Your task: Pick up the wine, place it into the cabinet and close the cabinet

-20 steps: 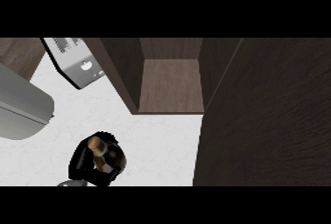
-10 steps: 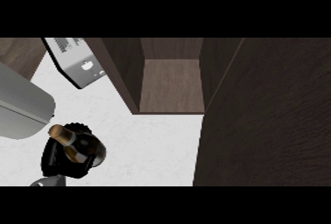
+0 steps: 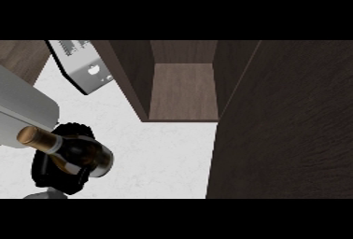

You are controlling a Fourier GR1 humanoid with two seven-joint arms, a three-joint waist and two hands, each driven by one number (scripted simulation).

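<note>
The left hand (image 3: 59, 170), its fingers clamped around the wine bottle (image 3: 69, 151), is holding it tilted above the white surface (image 3: 165, 149), well left of the open cabinet (image 3: 183, 88), so next it seems to need carrying rightward onto the shelf.

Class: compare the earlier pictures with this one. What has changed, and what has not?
The left hand, curled round the wine bottle, has shifted left and tilted it, so neck and cork now show, pointing upper left. The open cabinet and its door are unchanged.
</note>
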